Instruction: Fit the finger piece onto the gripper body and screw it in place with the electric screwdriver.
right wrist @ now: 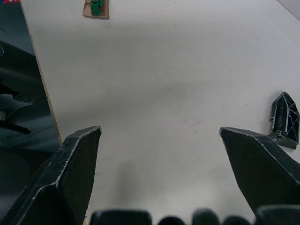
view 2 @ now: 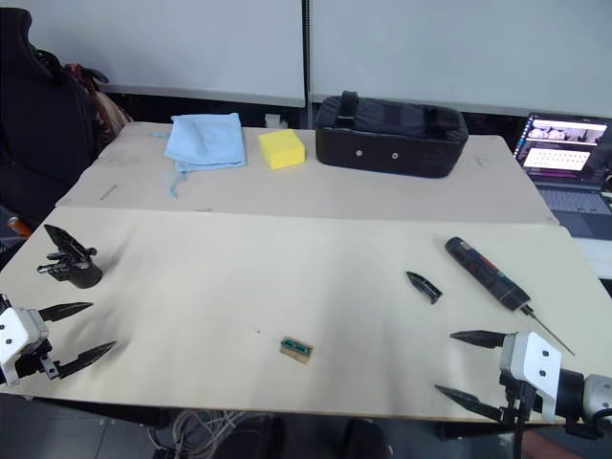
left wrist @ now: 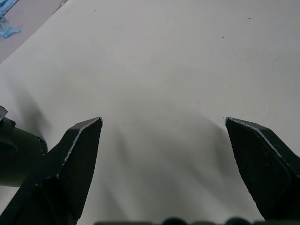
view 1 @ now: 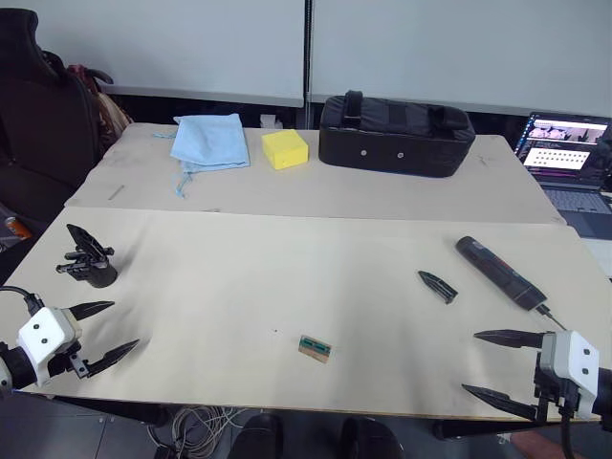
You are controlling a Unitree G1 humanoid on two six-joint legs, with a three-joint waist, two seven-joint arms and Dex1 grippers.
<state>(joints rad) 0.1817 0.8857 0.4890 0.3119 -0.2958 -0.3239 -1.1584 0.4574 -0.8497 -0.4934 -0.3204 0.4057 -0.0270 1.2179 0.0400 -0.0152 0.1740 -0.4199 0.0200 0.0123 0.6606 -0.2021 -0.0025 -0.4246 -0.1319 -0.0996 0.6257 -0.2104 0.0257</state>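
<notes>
While both grippers, left (view 1: 105,330) and right (view 1: 495,363), hang open and empty, I judge the small black plastic wedge-shaped finger piece (view 1: 437,286) light, stiff, best pinched across its flanks.

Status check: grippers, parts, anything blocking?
Left gripper and right gripper open, empty, low over the table's near edge. Finger piece beside the screwdriver, right side; gripper body far left. Nothing between them.

On the table (view 1: 239,287): gripper body (view 1: 88,260) far left, finger piece (view 1: 437,286) right w/ electric screwdriver (view 1: 500,273) just beside it, further right. Small block (view 1: 315,348) sits front-centre. Behind: cloth (view 1: 209,142), sponge (view 1: 285,149), bag (view 1: 396,133) in a row left to right; laptop (view 1: 572,158) off to the right.
</notes>
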